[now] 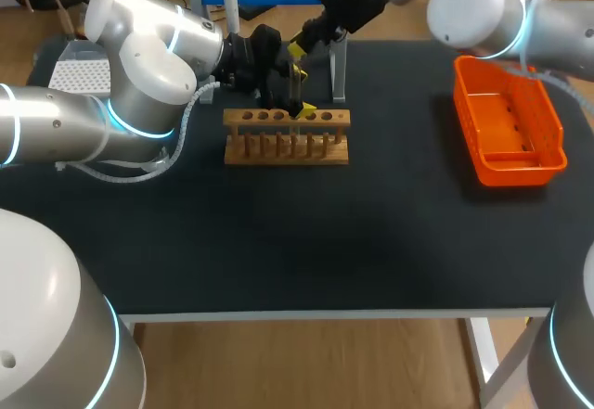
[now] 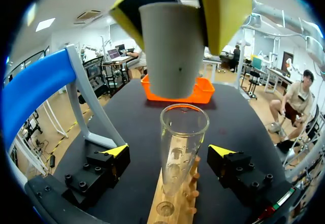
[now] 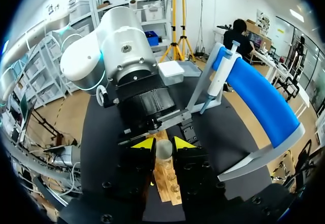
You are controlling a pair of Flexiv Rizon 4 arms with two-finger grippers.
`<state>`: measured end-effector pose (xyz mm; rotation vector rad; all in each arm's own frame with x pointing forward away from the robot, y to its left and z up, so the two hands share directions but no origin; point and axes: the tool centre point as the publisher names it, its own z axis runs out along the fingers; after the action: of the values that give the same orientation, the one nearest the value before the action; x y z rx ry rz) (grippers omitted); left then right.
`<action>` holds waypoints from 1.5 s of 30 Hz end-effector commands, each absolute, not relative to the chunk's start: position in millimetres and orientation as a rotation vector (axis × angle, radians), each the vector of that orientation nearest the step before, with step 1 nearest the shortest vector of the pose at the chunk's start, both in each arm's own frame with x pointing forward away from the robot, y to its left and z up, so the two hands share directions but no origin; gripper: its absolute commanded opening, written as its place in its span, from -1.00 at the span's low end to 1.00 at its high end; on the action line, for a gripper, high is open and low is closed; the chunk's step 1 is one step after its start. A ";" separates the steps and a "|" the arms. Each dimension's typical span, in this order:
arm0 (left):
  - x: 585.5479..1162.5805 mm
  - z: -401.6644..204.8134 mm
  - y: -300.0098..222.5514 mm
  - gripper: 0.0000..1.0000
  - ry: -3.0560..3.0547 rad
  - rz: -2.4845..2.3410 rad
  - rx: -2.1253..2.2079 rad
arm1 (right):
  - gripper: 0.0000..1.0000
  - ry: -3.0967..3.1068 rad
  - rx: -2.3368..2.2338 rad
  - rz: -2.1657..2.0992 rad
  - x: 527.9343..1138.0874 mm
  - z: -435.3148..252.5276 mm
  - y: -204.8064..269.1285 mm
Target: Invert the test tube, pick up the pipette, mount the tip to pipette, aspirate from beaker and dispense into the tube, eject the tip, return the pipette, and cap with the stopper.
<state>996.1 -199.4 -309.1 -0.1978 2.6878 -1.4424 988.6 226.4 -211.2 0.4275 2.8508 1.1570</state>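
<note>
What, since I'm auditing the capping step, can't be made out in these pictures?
Head view: test tube and stopper, lost behind the left gripper and right gripper over the rack.
Left wrist view: any liquid in the tube; clear glass.
Right wrist view: tube's mouth, under the stopper.
</note>
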 end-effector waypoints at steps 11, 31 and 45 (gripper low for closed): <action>996.0 -308.7 -199.9 1.00 2.690 -1.438 -0.200 | -1.00 2.872 0.440 1.140 985.4 -220.2 228.7; 996.0 -308.7 -199.9 1.00 2.690 -1.438 -0.200 | -1.00 2.895 0.488 1.126 980.6 -236.3 224.9; 996.0 -308.7 -199.9 1.00 2.690 -1.438 -0.200 | 0.62 2.899 0.526 1.115 978.3 -243.3 223.0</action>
<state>996.1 -199.4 -309.1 -0.1979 2.6878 -1.4423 978.5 221.8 -241.2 0.5231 2.9045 1.1110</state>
